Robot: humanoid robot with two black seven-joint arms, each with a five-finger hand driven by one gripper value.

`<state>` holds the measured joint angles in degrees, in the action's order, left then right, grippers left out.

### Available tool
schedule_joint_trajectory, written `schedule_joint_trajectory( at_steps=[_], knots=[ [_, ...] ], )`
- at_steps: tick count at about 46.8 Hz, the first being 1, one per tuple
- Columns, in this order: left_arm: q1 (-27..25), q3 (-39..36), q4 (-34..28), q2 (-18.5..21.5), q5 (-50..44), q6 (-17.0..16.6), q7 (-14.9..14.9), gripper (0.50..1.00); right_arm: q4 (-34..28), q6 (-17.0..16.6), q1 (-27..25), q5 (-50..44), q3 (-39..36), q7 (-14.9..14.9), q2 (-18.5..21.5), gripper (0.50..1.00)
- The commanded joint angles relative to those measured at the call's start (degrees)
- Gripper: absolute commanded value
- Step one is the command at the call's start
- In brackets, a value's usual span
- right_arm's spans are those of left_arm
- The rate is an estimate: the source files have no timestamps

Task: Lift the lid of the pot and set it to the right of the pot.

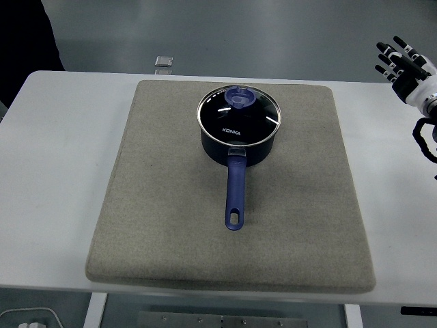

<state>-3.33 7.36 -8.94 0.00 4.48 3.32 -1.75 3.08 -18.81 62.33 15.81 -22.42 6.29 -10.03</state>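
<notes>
So far nothing of the task is done: the glass lid (pixel 240 113) sits on the pot (pixel 239 140), its blue knob (pixel 239 97) untouched. The right hand (pixel 401 63) hangs at the table's (pixel 54 137) far right edge, fingers spread, holding and touching nothing. The pot lies well to its left and nearer the robot, on the grey mat (pixel 171 232). Reaching, gripping, lifting and placing all remain.

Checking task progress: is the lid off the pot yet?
No, the glass lid sits on the pot; the right hand is far away.
</notes>
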Motion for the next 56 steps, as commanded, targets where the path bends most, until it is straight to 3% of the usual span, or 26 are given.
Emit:
schedule_joint_trajectory(
  at_steps=[1,56],
  knots=[
    [-0.8,-0.1,0.1,0.0,0.3,-0.1,0.0,1.0,0.0,0.0,-0.4,0.0,0.0,0.0,0.1,0.921],
    [-0.2,0.1,0.2,0.0,0.2,-0.6,0.0,1.0,-0.1,-0.1,3.6,0.7,-0.3,-0.1,-4.0,0.921]
  ],
)
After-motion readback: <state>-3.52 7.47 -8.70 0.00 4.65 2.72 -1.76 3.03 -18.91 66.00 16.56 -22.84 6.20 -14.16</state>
